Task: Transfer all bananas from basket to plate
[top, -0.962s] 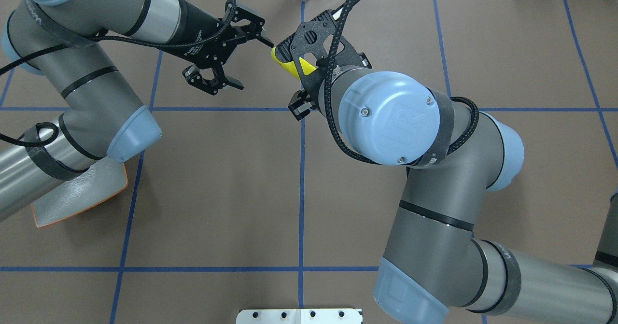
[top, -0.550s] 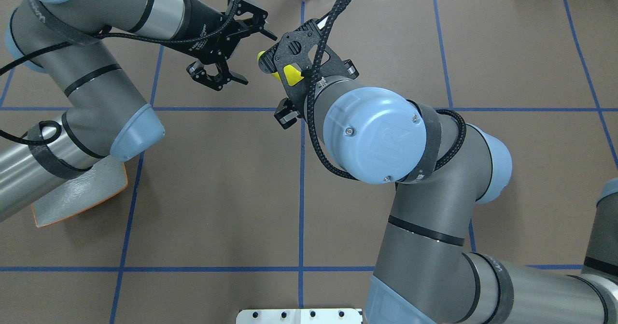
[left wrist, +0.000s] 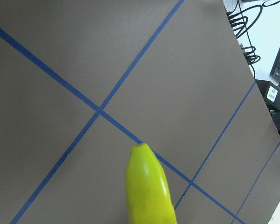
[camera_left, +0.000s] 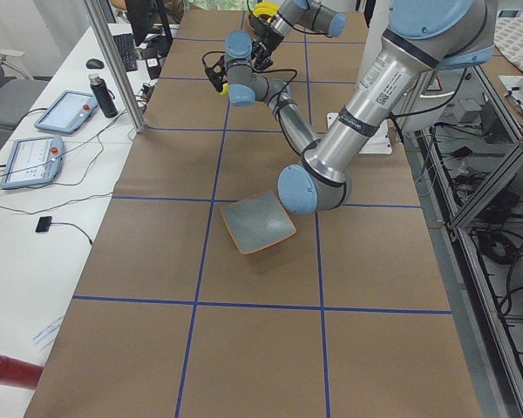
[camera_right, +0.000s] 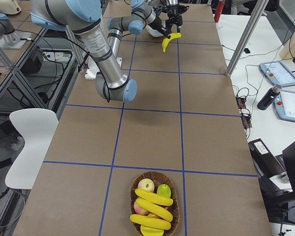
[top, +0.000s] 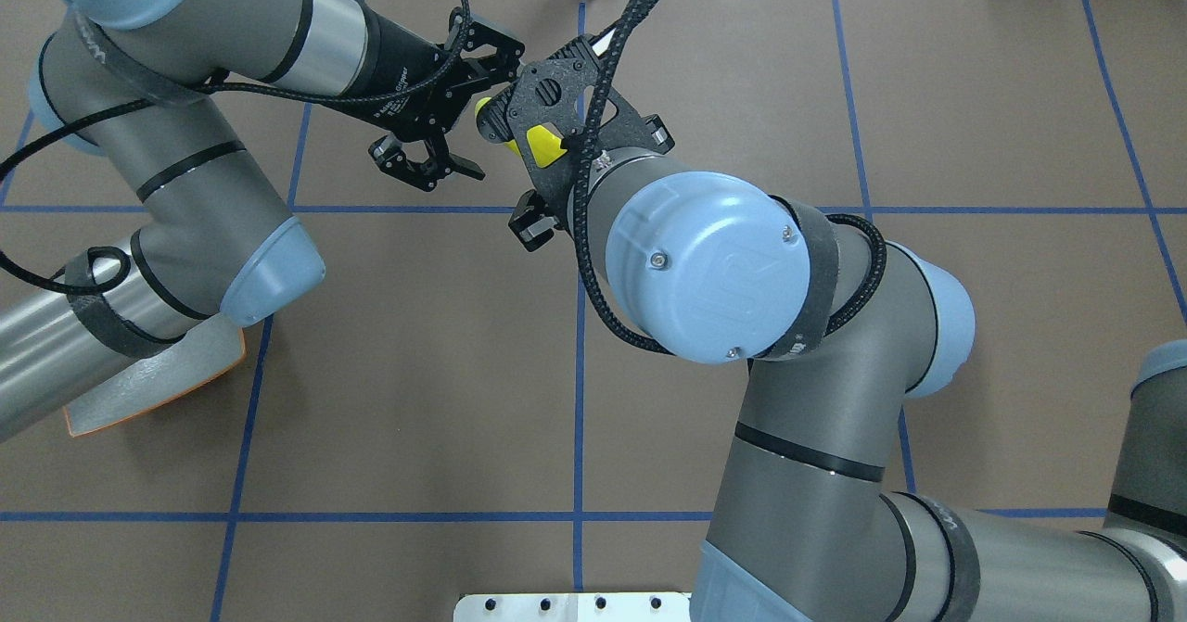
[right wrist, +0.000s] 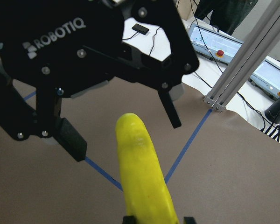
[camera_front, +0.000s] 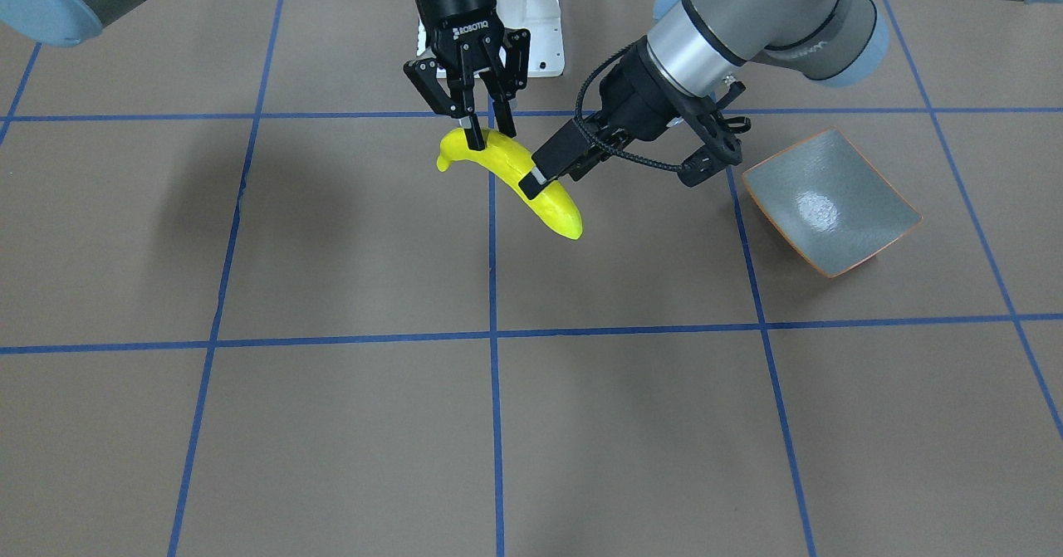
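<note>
My right gripper (camera_front: 486, 135) points down and is shut on the stem end of a yellow banana (camera_front: 519, 182), holding it above the table. My left gripper (top: 482, 114) is open, its fingers on either side of the banana's free end without touching it, as the right wrist view (right wrist: 123, 133) shows. The banana's tip shows in the left wrist view (left wrist: 147, 186). The blue-grey plate (camera_front: 830, 200) with an orange rim lies empty by the left arm. Three more bananas (camera_right: 153, 197) lie in the wicker basket (camera_right: 135, 188) at the table's far right end.
The basket also holds an apple (camera_right: 146, 185) and a green fruit (camera_right: 163, 190). A white mounting plate (camera_front: 544, 26) sits at the robot's base. The left arm's elbow hangs over part of the plate (top: 148, 381). Blue tape lines grid the brown table.
The right arm has carried the banana toward the left arm. The left gripper, still open, has barely moved, and its fingers now flank the banana's free end.
</note>
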